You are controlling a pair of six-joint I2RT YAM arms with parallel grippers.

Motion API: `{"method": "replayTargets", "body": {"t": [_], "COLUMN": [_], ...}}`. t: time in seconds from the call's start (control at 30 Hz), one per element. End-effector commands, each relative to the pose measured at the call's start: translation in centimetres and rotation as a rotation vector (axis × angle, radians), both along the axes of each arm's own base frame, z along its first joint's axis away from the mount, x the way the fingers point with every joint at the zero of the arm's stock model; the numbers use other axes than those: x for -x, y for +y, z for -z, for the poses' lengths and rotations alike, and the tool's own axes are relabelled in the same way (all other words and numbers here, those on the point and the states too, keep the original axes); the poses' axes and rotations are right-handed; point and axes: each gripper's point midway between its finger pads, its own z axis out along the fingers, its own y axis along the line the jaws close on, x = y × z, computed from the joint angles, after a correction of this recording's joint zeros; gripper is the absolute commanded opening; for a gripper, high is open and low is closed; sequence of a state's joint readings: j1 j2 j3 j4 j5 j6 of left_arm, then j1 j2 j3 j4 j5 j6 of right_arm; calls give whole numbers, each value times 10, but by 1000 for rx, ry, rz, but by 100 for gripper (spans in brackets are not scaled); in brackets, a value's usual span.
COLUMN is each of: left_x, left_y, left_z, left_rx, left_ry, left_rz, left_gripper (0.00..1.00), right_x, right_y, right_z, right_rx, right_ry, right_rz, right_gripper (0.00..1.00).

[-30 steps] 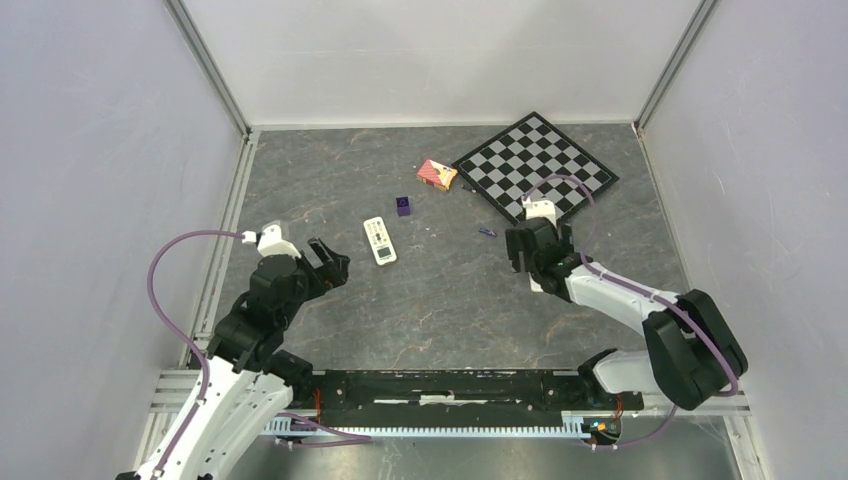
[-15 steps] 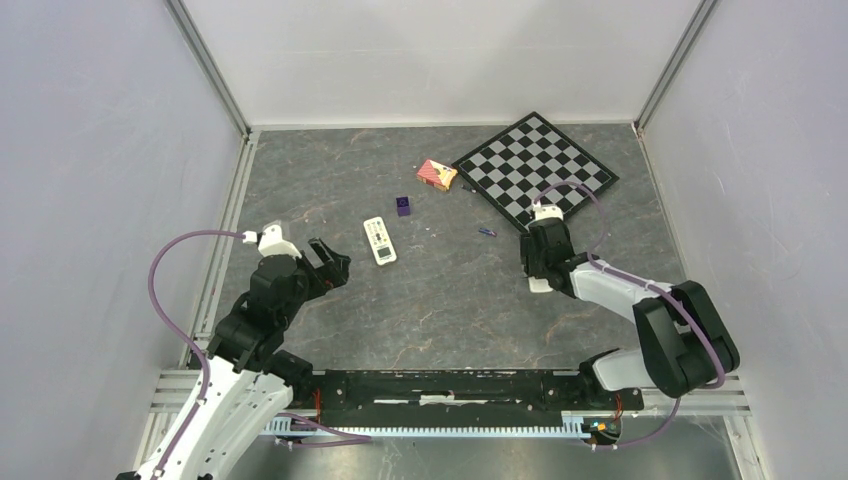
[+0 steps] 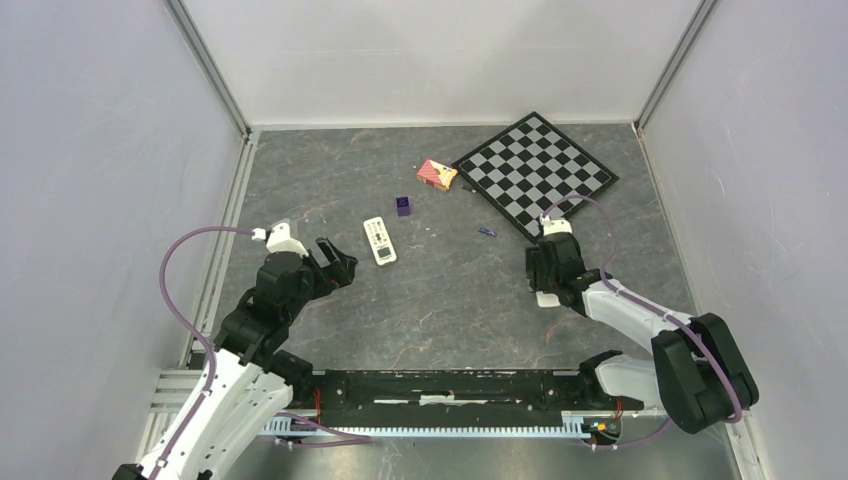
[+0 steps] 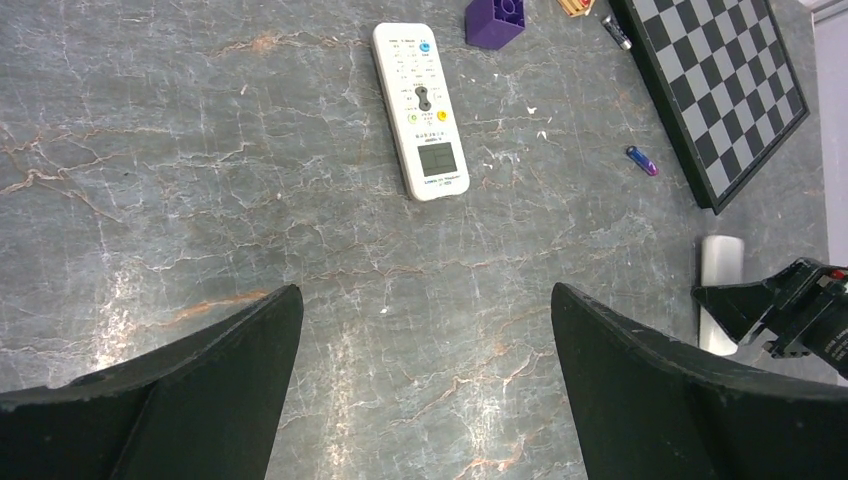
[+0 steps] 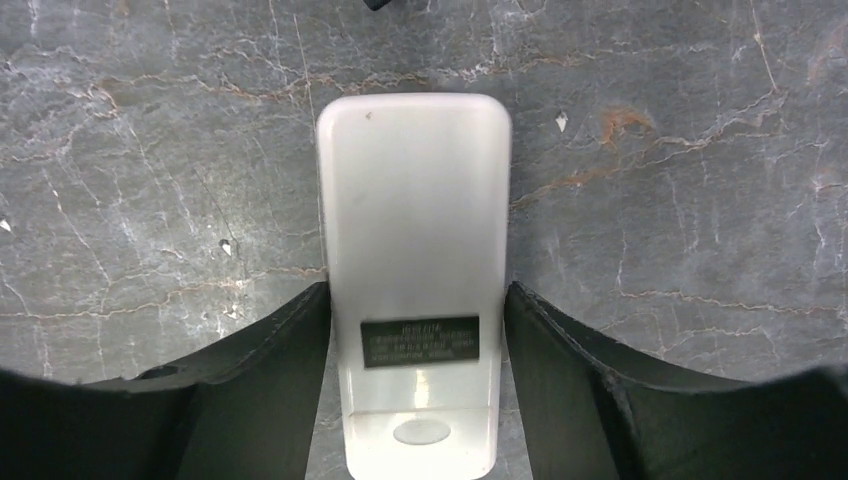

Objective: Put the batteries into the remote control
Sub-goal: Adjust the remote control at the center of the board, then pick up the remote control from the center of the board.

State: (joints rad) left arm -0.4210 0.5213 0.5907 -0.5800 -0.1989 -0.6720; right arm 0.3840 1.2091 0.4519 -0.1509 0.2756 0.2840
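Observation:
My right gripper point(image 3: 546, 288) point(image 5: 415, 292) is opening around a remote with a plain white back point(image 5: 412, 230) and a dark label, down on the table; it also shows in the left wrist view point(image 4: 719, 290). A second white remote point(image 3: 379, 240) point(image 4: 421, 108) lies buttons-up mid-table, its back hidden. No olive-grey back shows. One purple-blue battery point(image 3: 486, 232) point(image 4: 641, 160) lies near the chessboard's front edge. Another dark battery point(image 4: 617, 30) lies by the board's left corner. My left gripper point(image 3: 338, 268) point(image 4: 424, 292) is open and empty, near and left of the buttons-up remote.
A black-and-white chessboard point(image 3: 535, 165) lies at the back right. A red-orange packet point(image 3: 437, 174) and a small purple box point(image 3: 403, 206) sit behind the buttons-up remote. Grey walls and rails close in the table on three sides.
My right gripper has moved nearer and slightly right, away from the battery, carrying the white-backed remote. My left gripper has shifted slightly right.

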Motion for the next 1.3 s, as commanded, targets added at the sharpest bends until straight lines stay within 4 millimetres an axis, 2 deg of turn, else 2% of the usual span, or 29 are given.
{"method": "replayTargets", "body": {"t": [0.0, 0.07, 0.13, 0.2, 0.3, 0.43, 0.53, 0.7, 0.8, 0.87, 1.03, 1.27], "left_x": [-6, -6, -7, -8, -10, -11, -10, -2, 5, 10, 19, 20], "left_y": [-3, -3, -3, -1, 2, 7, 14, 35, 47, 53, 57, 54], "left_z": [-8, -8, -10, -10, -11, -12, -14, -25, -35, -40, -43, -43], "left_rx": [37, 31, 24, 15, 10, 10, 10, 17, 23, 23, 24, 40], "left_ry": [-31, -33, -37, -41, -46, -53, -66, -110, -151, -171, -184, -178], "left_rz": [-9, -4, -1, -9, -30, -65, -105, -204, -253, -270, -271, -253], "left_gripper": [100, 100, 100, 100, 100, 100, 100, 100, 100, 100, 100, 100], "right_x": [3, -1, -10, -21, -38, -48, -43, -41, -40, -45, -50, -60], "right_y": [-1, -1, 2, 8, 33, 97, 162, 252, 304, 327, 366, 385], "right_z": [10, 5, -10, -30, -63, -95, -105, -104, -91, -85, -62, -32], "right_rx": [1, -1, -12, -33, -92, -131, -206, -226, -241, -231, -267, -223], "right_ry": [25, 5, -42, -100, -186, -284, -323, -368, -360, -363, -316, -285], "right_rz": [0, 11, 1, -18, -103, -274, -392, -453, -488, -477, -493, -475], "right_gripper": [74, 84, 91, 94, 95, 95, 95, 96, 97, 97, 97, 93]}}
